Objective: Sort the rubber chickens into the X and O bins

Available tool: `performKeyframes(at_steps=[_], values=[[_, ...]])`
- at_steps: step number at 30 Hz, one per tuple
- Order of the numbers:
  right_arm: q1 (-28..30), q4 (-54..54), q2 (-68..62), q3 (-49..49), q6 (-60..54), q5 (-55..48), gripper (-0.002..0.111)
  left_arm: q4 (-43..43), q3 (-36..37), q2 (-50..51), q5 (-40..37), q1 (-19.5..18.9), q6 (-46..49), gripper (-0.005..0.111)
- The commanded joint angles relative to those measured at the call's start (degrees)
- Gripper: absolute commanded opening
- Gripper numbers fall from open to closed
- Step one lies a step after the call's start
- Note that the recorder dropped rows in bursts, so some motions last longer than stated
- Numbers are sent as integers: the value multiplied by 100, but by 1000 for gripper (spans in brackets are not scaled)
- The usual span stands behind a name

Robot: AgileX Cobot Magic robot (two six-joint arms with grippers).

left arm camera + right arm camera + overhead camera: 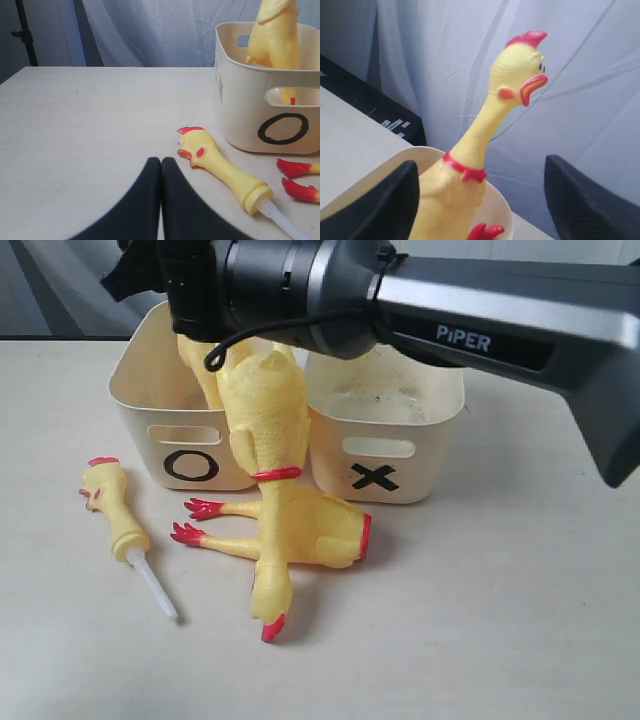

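My right gripper (481, 162) hangs open over the O bin (190, 465). A whole rubber chicken (470, 170) stands head-up between its fingers, close against one of them, with its red feet down in the bin. A second whole chicken (265, 430) leans head-down against the fronts of the two bins, its head (270, 610) on the table. The headless body (310, 525) lies in front of the X bin (385, 475). The head with white tube (215, 162) lies left of the O bin (280, 127), well ahead of my left gripper (161, 161), which is shut and empty.
The right arm (480, 325) stretches across above both bins from the right. The X bin's inside shows nothing but its bare floor. A white curtain (150, 30) hangs behind the table. Bare tabletop (500, 620) spreads to the front right.
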State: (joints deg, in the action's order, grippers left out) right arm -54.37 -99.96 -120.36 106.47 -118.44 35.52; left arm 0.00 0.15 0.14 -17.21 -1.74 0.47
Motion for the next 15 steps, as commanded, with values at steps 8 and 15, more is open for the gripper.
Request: performKeyframes(at_steps=[8,15], values=[[-577,1,290,-403,-230,2661,66,-33,-15,-14,55,26,-5,0],[-1082,1,287,-1176,658,2517,66,-33,-15,-14,55,26,-5,0]])
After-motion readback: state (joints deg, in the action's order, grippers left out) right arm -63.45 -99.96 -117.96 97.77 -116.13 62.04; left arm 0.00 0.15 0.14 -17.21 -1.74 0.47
